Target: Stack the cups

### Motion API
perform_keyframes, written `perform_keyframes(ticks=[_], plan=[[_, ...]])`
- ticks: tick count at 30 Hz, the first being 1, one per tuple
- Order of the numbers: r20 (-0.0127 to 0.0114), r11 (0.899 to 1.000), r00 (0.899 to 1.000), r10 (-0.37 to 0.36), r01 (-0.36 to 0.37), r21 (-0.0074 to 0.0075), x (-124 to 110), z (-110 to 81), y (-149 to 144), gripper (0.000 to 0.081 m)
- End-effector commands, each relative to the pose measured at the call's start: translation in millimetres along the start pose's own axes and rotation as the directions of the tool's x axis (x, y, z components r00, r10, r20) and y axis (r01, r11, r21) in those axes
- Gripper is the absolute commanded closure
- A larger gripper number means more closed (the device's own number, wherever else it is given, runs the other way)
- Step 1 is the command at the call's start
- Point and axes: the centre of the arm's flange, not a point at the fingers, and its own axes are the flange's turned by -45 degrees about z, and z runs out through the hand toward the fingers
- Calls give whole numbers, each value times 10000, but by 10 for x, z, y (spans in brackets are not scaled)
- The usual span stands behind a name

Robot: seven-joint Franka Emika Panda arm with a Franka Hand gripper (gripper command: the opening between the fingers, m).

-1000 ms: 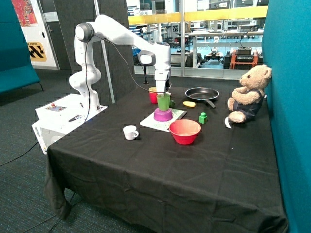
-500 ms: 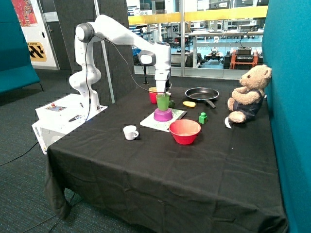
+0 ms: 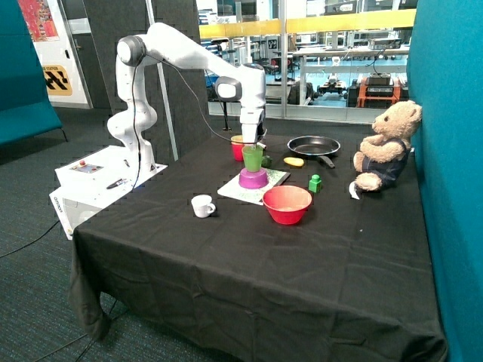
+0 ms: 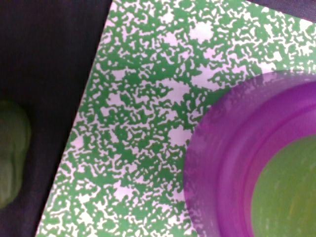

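Note:
The green cup (image 3: 253,158) hangs upright from my gripper (image 3: 253,146), which is shut on its rim, just over the purple bowl (image 3: 253,179). The bowl stands on a green-and-white patterned board (image 3: 273,181). The red-pink cup (image 3: 238,150) stands on the black cloth just behind, with the yellow cup (image 3: 238,139) nested in it so that only its rim shows. In the wrist view the purple bowl (image 4: 222,163) rings a blurred green surface, the green cup (image 4: 289,197), over the board (image 4: 148,98). My fingers do not show there.
A red bowl (image 3: 287,204) and a small white mug (image 3: 202,205) stand nearer the front. A black pan (image 3: 312,145), a yellow item (image 3: 293,161), a green block (image 3: 315,183) and a teddy bear (image 3: 386,145) are beyond. A dark green object (image 4: 10,158) lies beside the board.
My gripper and the green cup have hardly moved. Nothing else has moved.

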Motion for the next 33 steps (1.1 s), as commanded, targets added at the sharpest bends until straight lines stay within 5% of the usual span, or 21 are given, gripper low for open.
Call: perform_keyframes(ticks=[1,14,33], plan=[[-9,9998,9998,-184,184,12,-37,-170,-65,808],[-10,9966,9966,-827,827,11,-119,-365,-374,808],[-11,9740,9740,-2265,2265,9,-381,-517,-1019,808]])
